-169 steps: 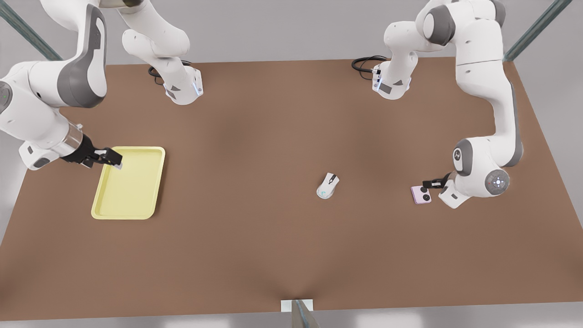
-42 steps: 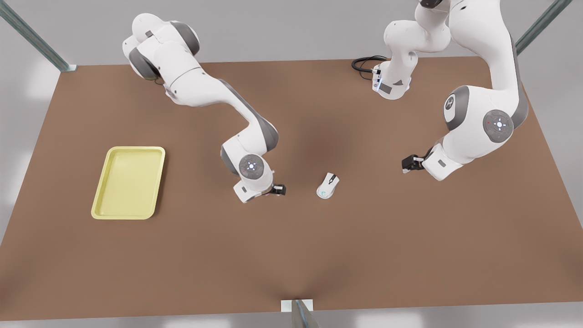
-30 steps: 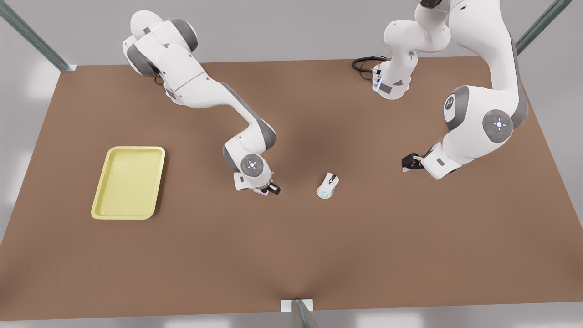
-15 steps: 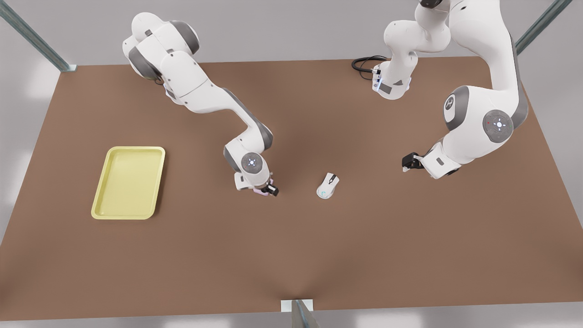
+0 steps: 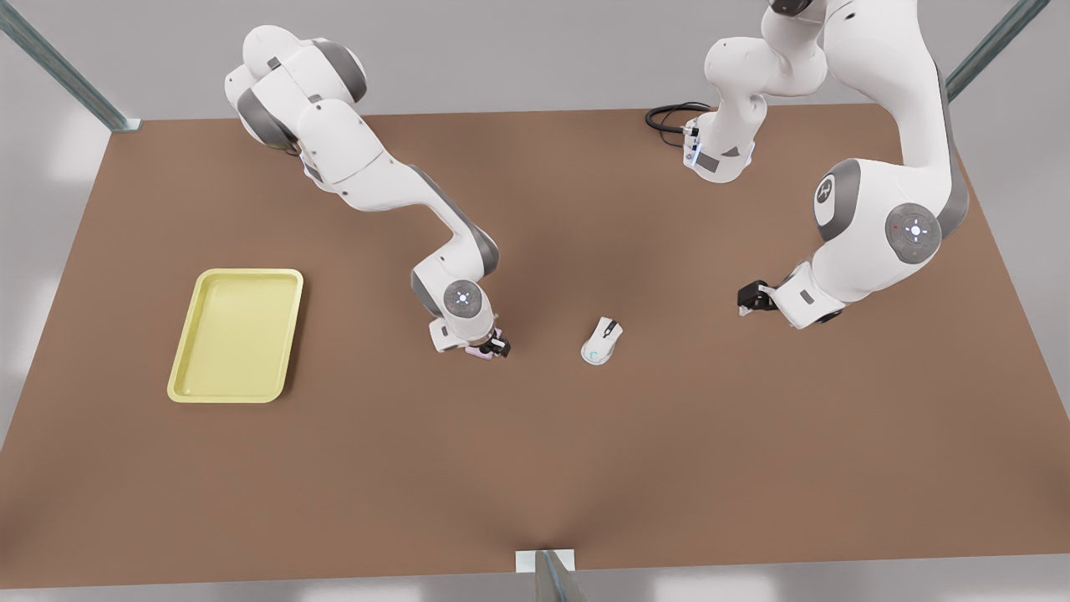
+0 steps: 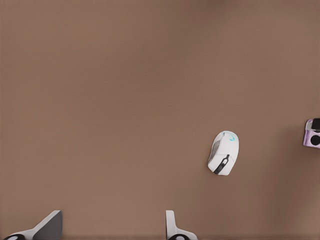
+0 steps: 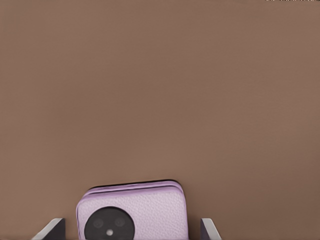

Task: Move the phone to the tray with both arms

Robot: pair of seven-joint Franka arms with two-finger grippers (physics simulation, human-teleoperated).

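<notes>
The pale lilac phone point(image 5: 480, 353) lies on the brown table near its middle, to the front view's left of a white mouse. My right gripper point(image 5: 493, 344) hangs right over it. In the right wrist view the phone point(image 7: 132, 210) sits between the two fingers of the right gripper point(image 7: 131, 230), which is open with a gap on each side. My left gripper point(image 5: 746, 298) waits open above bare table at the front view's right. The left wrist view has the left gripper point(image 6: 110, 232) near and the phone point(image 6: 313, 136) far off. The yellow tray point(image 5: 236, 273) lies at the front view's left.
A white computer mouse point(image 5: 601, 341) lies between the two grippers, close to the phone; it is also in the left wrist view as the mouse point(image 6: 223, 152). A black cable point(image 5: 669, 117) coils by the arm base at the back. Bare table stretches between phone and tray.
Since the oldest frame the phone went from the front view's right to the table's middle. Over the last second my right gripper settled over it. The left arm hardly moved.
</notes>
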